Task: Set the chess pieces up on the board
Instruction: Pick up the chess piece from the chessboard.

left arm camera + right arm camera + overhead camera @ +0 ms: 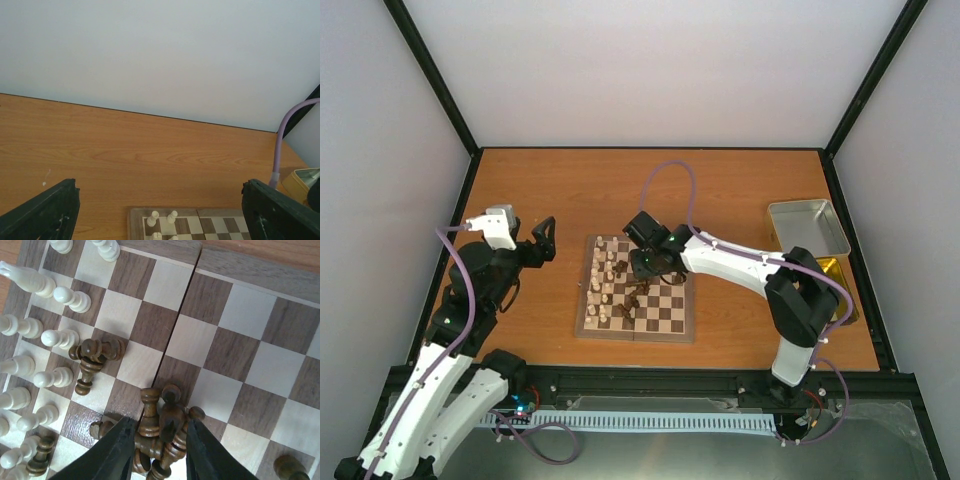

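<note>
The board lies mid-table, with cream-white chessmen standing along its left side. My right gripper is low over the board. In the right wrist view its fingers are partly open and straddle a heap of several dark brown chess pieces lying across the seam of the board. Three more dark pieces lie toppled beside the white pawns, and one dark piece is at the lower right. My left gripper is open and empty, left of the board.
A metal tray stands at the back right with a gold-coloured tray in front of it. The left wrist view shows the board's far corner, four white pieces and bare table beyond. Black frame posts and white walls enclose the table.
</note>
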`<action>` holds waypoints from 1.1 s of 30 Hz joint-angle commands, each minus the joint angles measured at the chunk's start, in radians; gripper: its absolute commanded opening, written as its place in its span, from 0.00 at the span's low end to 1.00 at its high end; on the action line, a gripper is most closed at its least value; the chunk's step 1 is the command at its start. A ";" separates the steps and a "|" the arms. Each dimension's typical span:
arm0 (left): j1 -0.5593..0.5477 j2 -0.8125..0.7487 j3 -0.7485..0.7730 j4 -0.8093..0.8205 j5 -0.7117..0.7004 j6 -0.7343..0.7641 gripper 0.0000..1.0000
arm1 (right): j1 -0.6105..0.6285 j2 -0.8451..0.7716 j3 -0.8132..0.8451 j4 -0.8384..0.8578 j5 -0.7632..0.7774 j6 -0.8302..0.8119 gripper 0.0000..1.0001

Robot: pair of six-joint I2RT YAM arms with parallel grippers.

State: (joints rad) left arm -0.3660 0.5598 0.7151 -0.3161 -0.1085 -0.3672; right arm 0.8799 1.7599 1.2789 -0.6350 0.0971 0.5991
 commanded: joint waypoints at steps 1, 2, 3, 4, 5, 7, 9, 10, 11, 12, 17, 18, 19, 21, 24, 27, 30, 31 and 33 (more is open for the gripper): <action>-0.005 -0.003 -0.012 -0.003 -0.012 -0.002 0.90 | 0.002 0.039 0.039 -0.004 0.015 0.012 0.28; -0.005 -0.001 -0.012 -0.002 -0.013 0.000 0.90 | 0.004 0.045 0.042 -0.010 0.023 0.015 0.27; -0.005 0.002 -0.012 0.000 -0.015 0.001 0.90 | 0.004 0.050 0.043 -0.013 0.030 0.017 0.27; -0.005 0.003 -0.012 0.001 -0.018 0.002 0.90 | 0.003 0.053 0.043 -0.016 0.036 0.019 0.27; -0.005 0.004 -0.012 0.005 -0.018 0.004 0.90 | 0.004 0.058 0.042 -0.018 0.039 0.020 0.26; -0.005 0.006 -0.015 0.009 -0.021 0.002 0.90 | 0.004 0.070 0.044 -0.021 0.040 0.022 0.24; -0.005 0.008 -0.015 0.010 -0.019 0.002 0.90 | 0.004 0.084 0.046 -0.019 0.035 0.019 0.22; -0.004 0.010 -0.016 0.012 -0.019 0.001 0.90 | 0.004 0.090 0.047 -0.016 0.032 0.019 0.19; -0.004 0.013 -0.017 0.012 -0.018 0.000 0.90 | 0.004 0.096 0.047 -0.011 0.030 0.018 0.17; -0.005 0.014 -0.017 0.013 -0.018 -0.001 0.90 | 0.004 0.098 0.050 -0.010 0.030 0.018 0.15; -0.004 0.026 -0.015 0.018 -0.020 -0.001 0.90 | 0.004 0.087 0.052 -0.009 0.039 0.022 0.05; -0.005 0.027 -0.015 0.020 -0.019 0.000 0.90 | 0.004 0.075 0.049 -0.009 0.040 0.023 0.04; -0.005 0.029 -0.015 0.020 -0.020 0.001 0.90 | 0.004 0.063 0.044 -0.009 0.040 0.024 0.04; -0.004 0.033 -0.017 0.024 -0.020 0.000 0.90 | 0.004 0.030 0.029 -0.003 0.035 0.024 0.04; -0.005 0.043 -0.015 0.028 -0.015 0.001 0.90 | 0.004 -0.022 0.004 0.012 0.029 0.025 0.04; -0.004 0.053 -0.015 0.031 0.004 -0.001 0.90 | 0.004 -0.066 -0.027 0.047 0.023 0.020 0.04; -0.004 0.062 -0.017 0.038 0.031 -0.001 0.90 | 0.003 -0.099 -0.056 0.076 0.021 0.008 0.04; -0.004 0.065 -0.017 0.039 0.041 -0.001 0.90 | 0.003 -0.108 -0.069 0.083 0.024 0.005 0.04; -0.004 0.067 -0.017 0.042 0.048 -0.001 0.90 | 0.002 -0.122 -0.082 0.092 0.022 -0.002 0.04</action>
State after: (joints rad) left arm -0.3656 0.6220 0.6945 -0.3092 -0.0940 -0.3672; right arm 0.8799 1.6714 1.2312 -0.5869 0.1158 0.6102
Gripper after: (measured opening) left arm 0.901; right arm 0.082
